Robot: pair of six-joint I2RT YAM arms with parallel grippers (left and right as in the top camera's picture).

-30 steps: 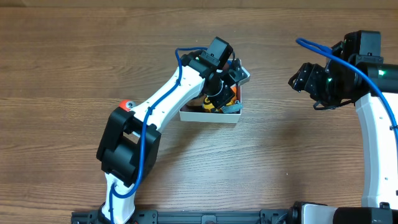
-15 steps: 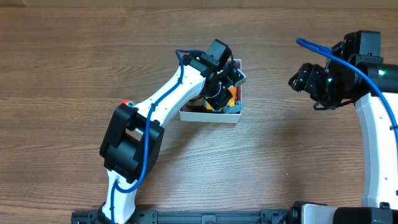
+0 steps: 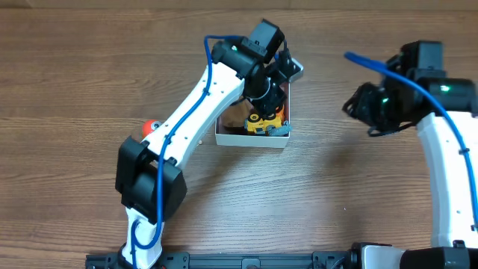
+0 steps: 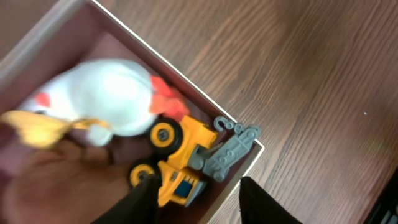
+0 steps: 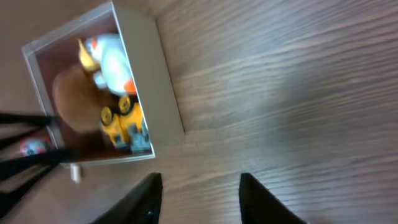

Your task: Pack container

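The container [image 3: 250, 140], a shallow box with white walls and a pink-brown inside, sits mid-table. It holds a yellow and grey toy truck [image 4: 193, 157], a white toy bird with orange parts [image 4: 106, 99] and a brown toy [image 5: 71, 99]. My left gripper [image 4: 196, 196] is open and empty above the box's corner, just over the truck. My right gripper [image 5: 199, 190] is open and empty over bare table, right of the box [image 5: 165, 87]. The right arm [image 3: 388, 104] hovers at the right.
A red and white ball [image 3: 151, 125] lies on the table left of the box, partly behind the left arm. It also shows in the right wrist view [image 5: 32, 147]. The wood table [image 3: 336, 187] spreads around the box.
My left gripper has lifted and moved back from inside the box, uncovering the truck. The right arm has shifted slightly left.
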